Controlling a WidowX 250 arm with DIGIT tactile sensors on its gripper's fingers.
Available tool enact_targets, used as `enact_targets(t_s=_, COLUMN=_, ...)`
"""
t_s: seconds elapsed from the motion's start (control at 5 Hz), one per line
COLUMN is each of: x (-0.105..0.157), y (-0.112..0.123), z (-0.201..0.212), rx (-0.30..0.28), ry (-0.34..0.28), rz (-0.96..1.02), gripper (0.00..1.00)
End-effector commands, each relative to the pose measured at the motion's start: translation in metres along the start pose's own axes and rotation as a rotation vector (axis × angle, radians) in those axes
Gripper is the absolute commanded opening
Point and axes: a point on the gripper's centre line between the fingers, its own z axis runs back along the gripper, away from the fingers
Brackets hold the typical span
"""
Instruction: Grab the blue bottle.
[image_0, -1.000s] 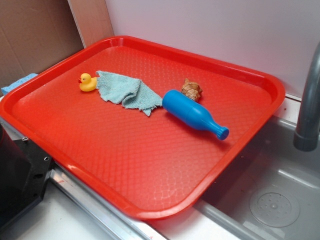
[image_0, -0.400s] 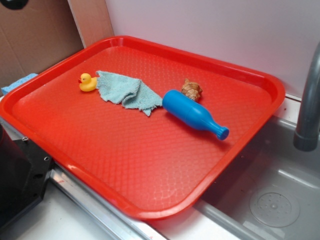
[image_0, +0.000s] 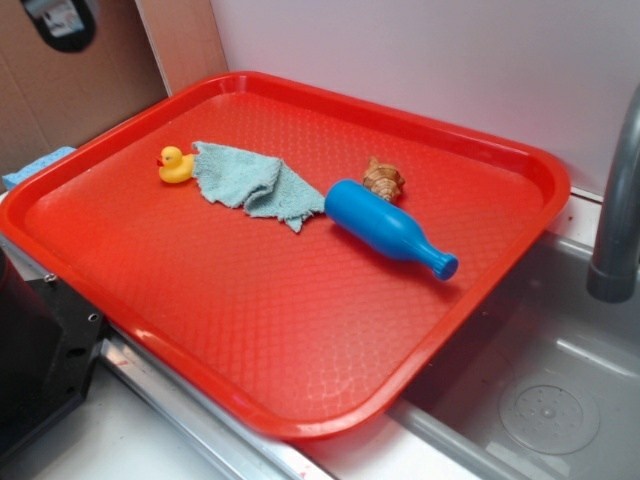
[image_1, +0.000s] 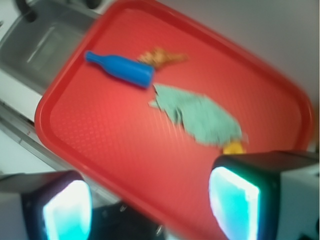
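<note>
So the blue bottle (image_0: 385, 226) is lying on its side right of center on the red tray (image_0: 300, 390), neck pointing toward the lower right of the exterior frame. A little brown shell-looking thing (image_0: 383, 178) sits just behind it, touching or nearly so, can't quite tell. The rumpled teal cloth (image_0: 250, 182) is just left of the bottle's base, with a yellow duck (image_0: 175, 164) at the cloth's far left edge. A grey sink (image_0: 545, 380) fills the lower right. In the blurry wrist view the gripper (image_1: 150, 205) has its fingers (image_1: 235, 202) spread wide apart at the bottom of the frame, nothing between them, well clear of the bottle (image_1: 122, 69) up in the upper left.
</note>
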Motion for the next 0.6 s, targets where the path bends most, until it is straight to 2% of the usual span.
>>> enact_targets(t_s=0.0, x=0.048, y=-0.006, z=-0.03, rx=-0.088, ry=-0.13, rz=-0.502, gripper=1.0)
enact_targets(t_s=0.2, x=0.066, y=-0.015, z=-0.05, rx=-0.072, ry=-0.089, rz=-0.687, gripper=1.0)
enact_targets(t_s=0.4, x=0.084, y=-0.026, z=-0.075, rx=-0.121, ry=-0.076, rz=-0.825, gripper=1.0)
